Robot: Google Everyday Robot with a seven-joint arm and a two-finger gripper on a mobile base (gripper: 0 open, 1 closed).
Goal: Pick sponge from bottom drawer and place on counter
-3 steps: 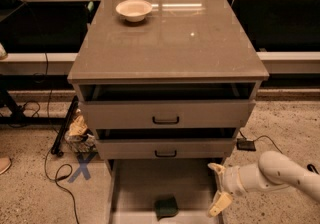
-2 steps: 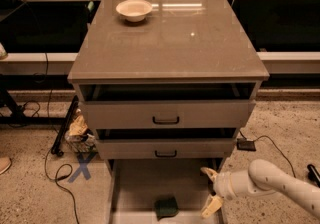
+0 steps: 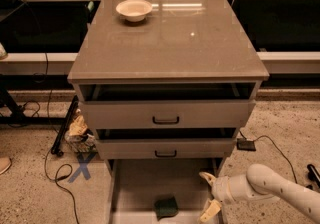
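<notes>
The sponge (image 3: 166, 207) is lying flat on the pale floor of the bottom drawer (image 3: 146, 184), near the drawer's front wall and roughly midway between its sides. The drawer is standing pulled well out beneath the two upper drawers (image 3: 166, 114), which are themselves sitting slightly ajar.

The gripper (image 3: 209, 195) is hovering at the drawer's right side, just beside the right wall, with its two cream fingers spread apart and holding nothing. It is pointing leftward toward the sponge, near it but not touching.

The sponge is looking like a light, soft pad, so it is likely going to squash under a pinch rather than slip, and nothing about it is fragile. Because it is lying low and flat, the fingers are probably needing to come down across two opposite edges, close to the floor, and close on its middle.

Room is tight in two places: the front wall is sitting just beside the sponge, and the middle drawer's face is overhanging the back of the tray. A lift is therefore looking safest going up and outward, clear of the protruding drawer fronts, before rising past the bench (image 3: 170, 43) edge. On top, the bowl (image 3: 134, 9) is occupying only the far left corner.
</notes>
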